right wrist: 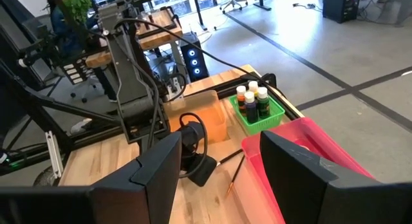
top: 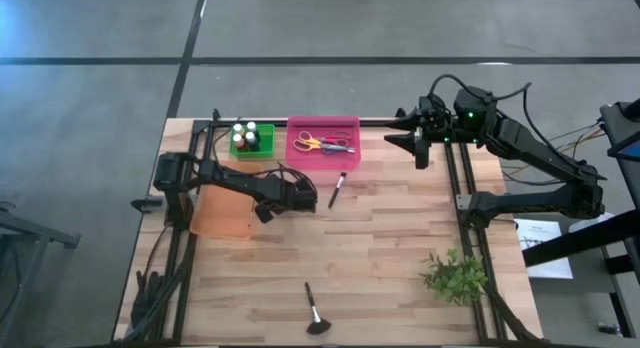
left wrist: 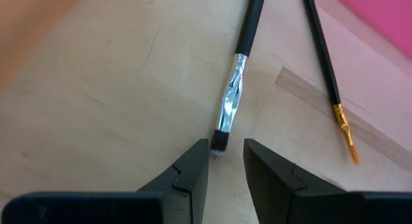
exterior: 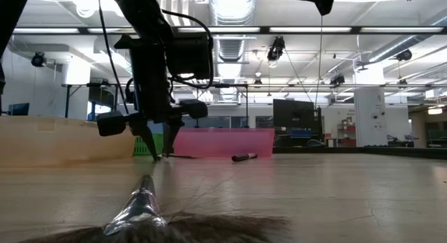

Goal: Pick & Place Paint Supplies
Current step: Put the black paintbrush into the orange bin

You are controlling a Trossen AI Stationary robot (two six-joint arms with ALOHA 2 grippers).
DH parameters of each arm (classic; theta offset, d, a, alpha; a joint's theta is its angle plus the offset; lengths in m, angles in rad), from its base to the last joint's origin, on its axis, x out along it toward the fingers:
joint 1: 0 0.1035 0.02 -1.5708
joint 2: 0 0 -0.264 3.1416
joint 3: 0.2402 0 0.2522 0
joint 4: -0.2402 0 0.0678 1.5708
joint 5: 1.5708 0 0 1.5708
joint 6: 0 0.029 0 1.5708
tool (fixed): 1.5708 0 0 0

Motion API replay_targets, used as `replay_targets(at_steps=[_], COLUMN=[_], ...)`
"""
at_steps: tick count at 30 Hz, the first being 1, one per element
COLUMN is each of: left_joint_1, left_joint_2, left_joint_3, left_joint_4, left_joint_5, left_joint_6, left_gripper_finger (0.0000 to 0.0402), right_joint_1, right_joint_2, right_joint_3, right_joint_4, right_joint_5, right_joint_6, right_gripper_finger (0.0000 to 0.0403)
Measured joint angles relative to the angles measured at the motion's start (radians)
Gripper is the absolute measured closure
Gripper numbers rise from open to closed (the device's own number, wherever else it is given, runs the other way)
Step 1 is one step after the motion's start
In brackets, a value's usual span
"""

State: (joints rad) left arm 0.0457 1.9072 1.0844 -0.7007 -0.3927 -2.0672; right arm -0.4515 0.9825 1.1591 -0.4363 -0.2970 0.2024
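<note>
Two black jointed arms, loose black cables looped along links. Right arm point(top: 520, 148): green light near wrist. Fingers point(left wrist: 187, 179) dark, wedge-shaped, possibly matte plastic.

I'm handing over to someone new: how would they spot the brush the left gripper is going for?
Start at the pink tray at the table's far edge. Just in front of it, beside the open left gripper, lie two black-handled brushes. The target brush has a crinkled silver ferrule and a short dark tip; the thin brush beside it has a gold ferrule and orange bristles.
</note>
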Motion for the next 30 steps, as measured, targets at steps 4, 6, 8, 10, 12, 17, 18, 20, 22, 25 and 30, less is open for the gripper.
replay_targets(at_steps=[4,6,8,10,12,17,18,20,22,25,30], left_joint_1=[0.004,0.004,0.005,0.005,0.005,0.005,0.005,0.006,0.006,0.0,-0.006], left_joint_2=[-0.001,-0.001,-0.001,-0.001,-0.001,-0.001,-0.001,-0.001,-0.003,-0.006,-0.014], left_joint_3=[-0.01,-0.01,-0.01,-0.011,-0.012,-0.012,-0.012,-0.012,-0.009,-0.001,0.013], left_joint_4=[0.013,0.016,0.015,0.013,0.01,0.009,0.011,0.015,0.021,0.057,0.243], left_joint_5=[-0.006,-0.004,-0.001,0.005,0.01,0.011,0.011,0.011,0.01,-0.004,0.003], left_joint_6=[0.0,0.001,0.003,0.003,0.003,0.003,0.003,0.002,0.003,0.002,0.049], left_gripper_finger=[0.0291,0.0291,0.0296,0.031,0.0335,0.0392,0.0392,0.0395,0.0397,0.0399,0.04], right_joint_1=[0.0,0.0,0.0,0.0,0.0,0.0,0.0,0.0,0.0,0.0,0.0], right_joint_2=[-0.001,-0.001,-0.002,-0.002,-0.002,-0.006,-0.008,-0.013,-0.016,-0.021,-0.021], right_joint_3=[0.0,0.0,0.0,0.0,0.0,0.0,0.0,0.0,0.0,0.0,0.0], right_joint_4=[0.0,0.0,0.0,0.0,0.0,0.0,0.0,0.0,0.0,0.0,0.001], right_joint_5=[0.0,0.0,0.0,0.0,0.0,0.0,0.0,0.0,0.0,0.0,0.001], right_joint_6=[0.0,0.004,0.004,0.005,0.006,0.014,0.015,0.016,0.016,0.016,0.022], right_gripper_finger=[0.0196,0.0196,0.0196,0.0196,0.0196,0.0196,0.0196,0.0196,0.0196,0.0196,0.0196])
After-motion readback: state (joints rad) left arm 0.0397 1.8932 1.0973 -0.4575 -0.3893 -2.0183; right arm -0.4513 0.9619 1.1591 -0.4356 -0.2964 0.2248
